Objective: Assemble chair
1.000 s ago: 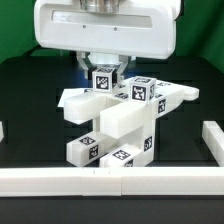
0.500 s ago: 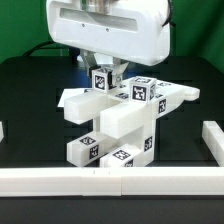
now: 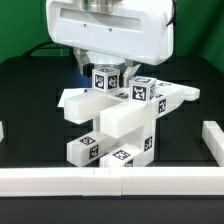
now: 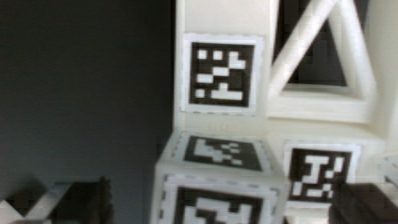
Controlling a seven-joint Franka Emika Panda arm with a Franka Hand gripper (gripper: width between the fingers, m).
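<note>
The partly built chair stands mid-table: white slabs and bars with square marker tags, stacked into a blocky frame. My gripper hangs right over its top rear and is open around a small tagged white cube, which sits at the chair's upper slab. In the wrist view the cube stands between my dark fingers with a gap on each side, and beyond it lies a chair bar with a tag. How the cube meets the chair underneath is hidden.
A long plain white rail runs along the front edge. A white rail section stands at the exterior view's right, and another white edge shows at the left. The robot's big white body overhangs the chair.
The robot body turned slightly in place, then held. The cube has turned slightly, now showing two tagged faces. The chair has not moved.
</note>
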